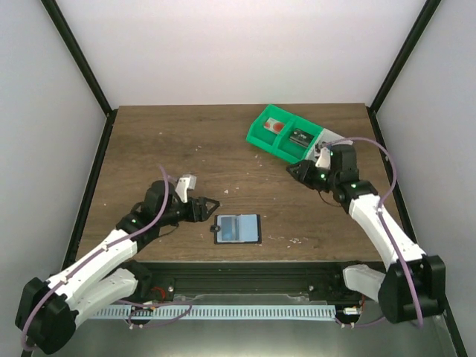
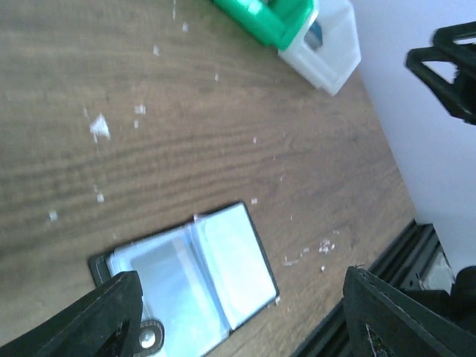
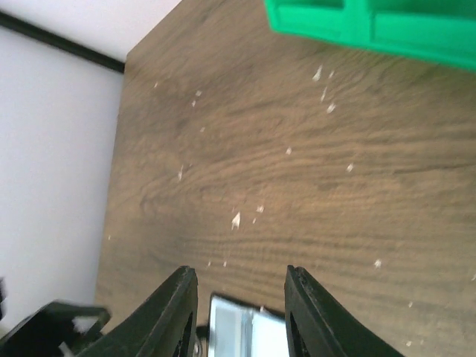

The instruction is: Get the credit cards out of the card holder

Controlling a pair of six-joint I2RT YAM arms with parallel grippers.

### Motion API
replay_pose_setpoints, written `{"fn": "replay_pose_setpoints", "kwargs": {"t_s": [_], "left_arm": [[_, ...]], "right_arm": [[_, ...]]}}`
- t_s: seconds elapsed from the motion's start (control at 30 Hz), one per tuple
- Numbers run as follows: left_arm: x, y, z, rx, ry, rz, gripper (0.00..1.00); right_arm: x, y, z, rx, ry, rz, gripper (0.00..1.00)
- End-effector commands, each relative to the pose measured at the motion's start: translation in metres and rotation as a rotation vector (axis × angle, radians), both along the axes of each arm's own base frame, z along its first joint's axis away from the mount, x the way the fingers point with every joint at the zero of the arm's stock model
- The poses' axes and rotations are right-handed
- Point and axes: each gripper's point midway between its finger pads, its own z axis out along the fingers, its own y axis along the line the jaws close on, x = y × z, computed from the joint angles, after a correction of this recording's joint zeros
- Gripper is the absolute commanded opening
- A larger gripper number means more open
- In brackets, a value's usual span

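The card holder (image 1: 238,228) lies open flat on the wooden table near the front edge, showing two pale blue-grey panels inside a black rim. In the left wrist view the card holder (image 2: 193,271) sits just ahead of my left gripper (image 2: 242,279), whose jaws stand wide apart over its near side without touching it. From above, my left gripper (image 1: 210,208) is just left of the holder. My right gripper (image 1: 294,170) hovers by the green bin, partly open and empty; the card holder (image 3: 245,331) shows far below it. I cannot tell whether credit cards sit in the panels.
A green-and-white compartment bin (image 1: 262,134) stands at the back right with a red-and-white flat item (image 1: 275,126) and a dark one (image 1: 300,136) inside. White specks dot the wood. A black rail (image 1: 245,277) runs along the table's front edge.
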Motion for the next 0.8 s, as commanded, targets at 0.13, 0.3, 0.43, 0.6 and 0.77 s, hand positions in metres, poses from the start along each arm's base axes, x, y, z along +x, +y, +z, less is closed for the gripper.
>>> {"fn": "replay_pose_setpoints", "kwargs": {"t_s": [0.13, 0.3, 0.43, 0.6, 0.77], "left_arm": [[-0.013, -0.017, -0.030, -0.137, 0.123, -0.051, 0.75], [-0.017, -0.022, -0.044, -0.134, 0.157, -0.089, 0.74], [-0.016, -0.015, -0.064, -0.104, 0.192, -0.041, 0.79], [-0.020, -0.016, -0.076, -0.109, 0.217, -0.053, 0.77], [-0.027, -0.018, -0.084, -0.155, 0.223, -0.067, 0.73]], "right_arm": [[-0.054, 0.024, -0.007, 0.052, -0.012, 0.073, 0.34], [-0.072, 0.038, -0.022, 0.064, 0.021, 0.092, 0.33], [-0.085, 0.056, -0.037, 0.049, 0.064, 0.138, 0.33], [-0.099, 0.086, -0.051, 0.040, 0.104, 0.219, 0.33], [-0.109, 0.113, -0.064, 0.011, 0.127, 0.278, 0.33]]}}
